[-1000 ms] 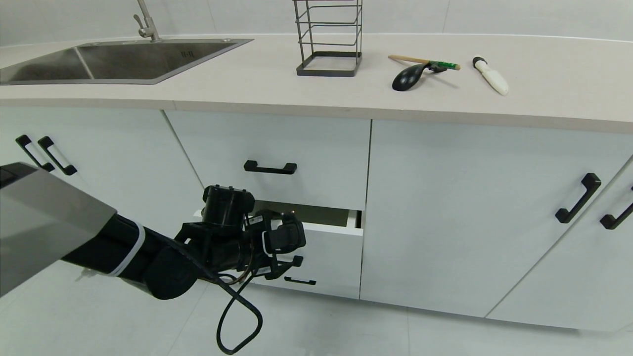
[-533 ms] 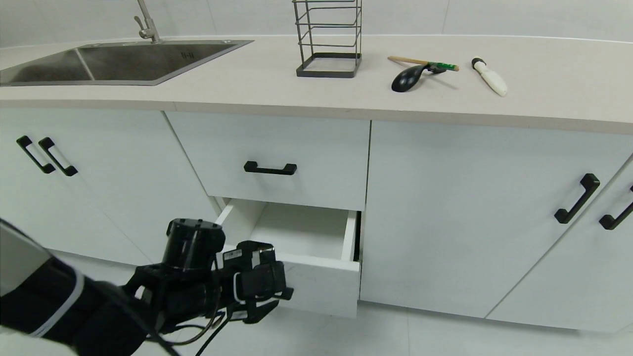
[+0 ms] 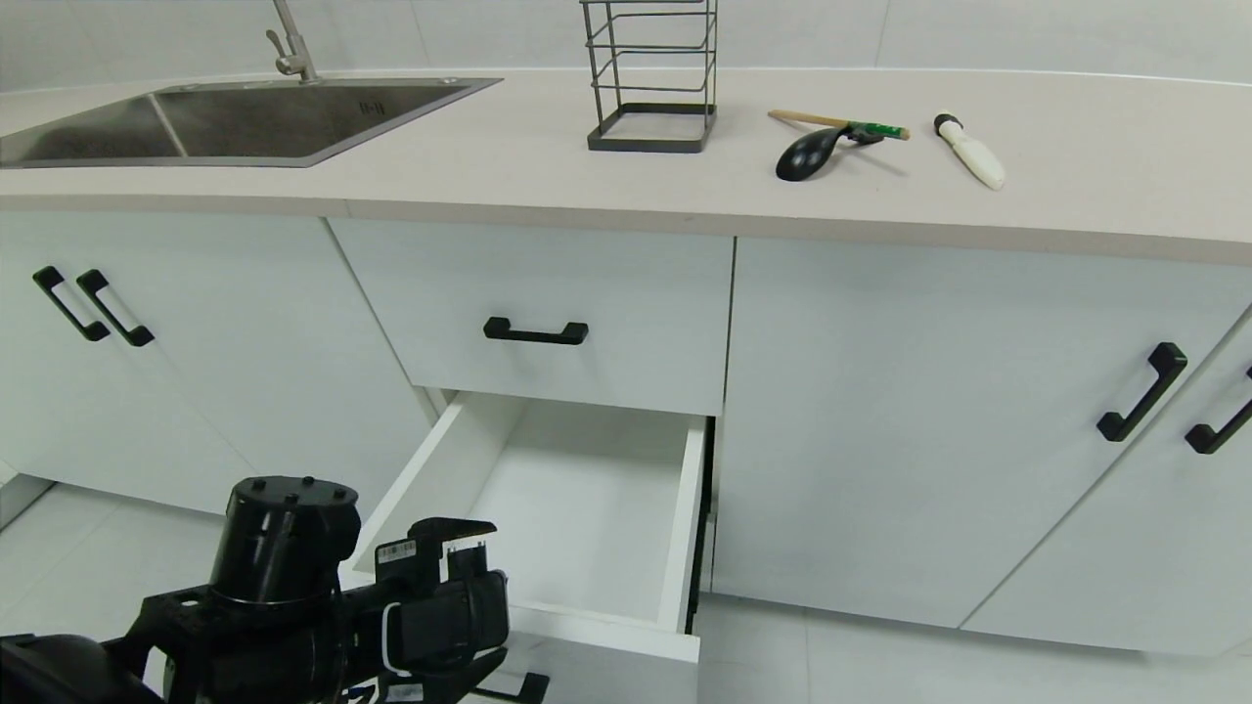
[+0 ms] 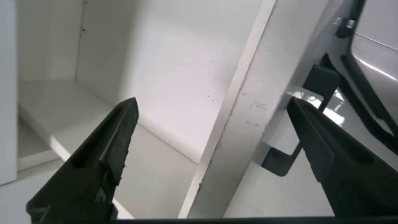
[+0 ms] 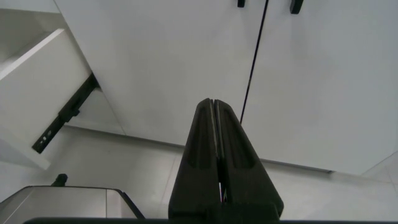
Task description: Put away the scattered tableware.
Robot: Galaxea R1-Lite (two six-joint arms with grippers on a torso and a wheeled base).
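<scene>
On the counter at the right lie a black spoon (image 3: 807, 154), a wooden-handled utensil with a green band (image 3: 841, 124) and a white-handled tool (image 3: 970, 152). Below, the lower drawer (image 3: 685, 528) stands pulled far out, with nothing inside. My left gripper (image 3: 484, 606) is at the drawer's front edge, open. In the left wrist view my left gripper (image 4: 214, 165) straddles the drawer front panel (image 4: 242, 137), one finger over the inside, the other by the black handle (image 4: 292, 149). My right gripper (image 5: 214, 124) is shut on nothing, low before the cabinet doors.
A dark wire rack (image 3: 652, 88) stands on the counter to the left of the utensils. A steel sink (image 3: 235, 117) with a tap is at the far left. The upper drawer (image 3: 536, 332) is closed. Cabinet doors with black handles flank the drawers.
The lower drawer has slid out from a small gap to nearly its full length. My left arm has drawn back along with the drawer front.
</scene>
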